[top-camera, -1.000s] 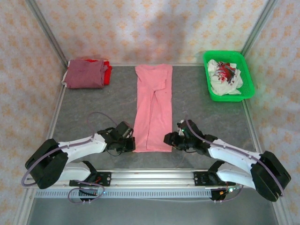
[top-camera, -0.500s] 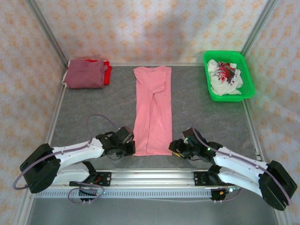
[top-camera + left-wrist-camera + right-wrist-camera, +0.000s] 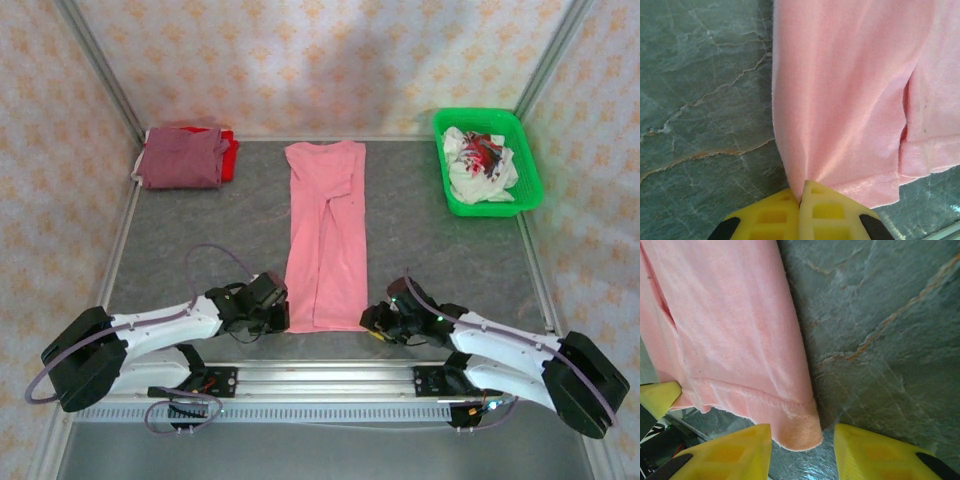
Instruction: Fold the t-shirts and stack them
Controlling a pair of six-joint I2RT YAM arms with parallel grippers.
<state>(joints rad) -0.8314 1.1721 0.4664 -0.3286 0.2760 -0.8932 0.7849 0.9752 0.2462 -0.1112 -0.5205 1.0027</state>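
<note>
The salmon-pink t-shirt (image 3: 326, 235) lies folded lengthwise into a long strip down the middle of the table (image 3: 200, 240), with its collar end toward the far edge and its hem close to the near edge. My left gripper (image 3: 801, 200) is pressed together on the hem's left corner, pinching the cloth (a small peak rises into the pads). My right gripper (image 3: 802, 440) is spread, the hem's right corner lying between its fingers. The maroon t-shirt (image 3: 182, 158) sits folded on the red t-shirt (image 3: 230, 155) in the far left corner. A green basket (image 3: 492, 209) of crumpled cloth (image 3: 480, 165) stands at the far right corner.
</note>
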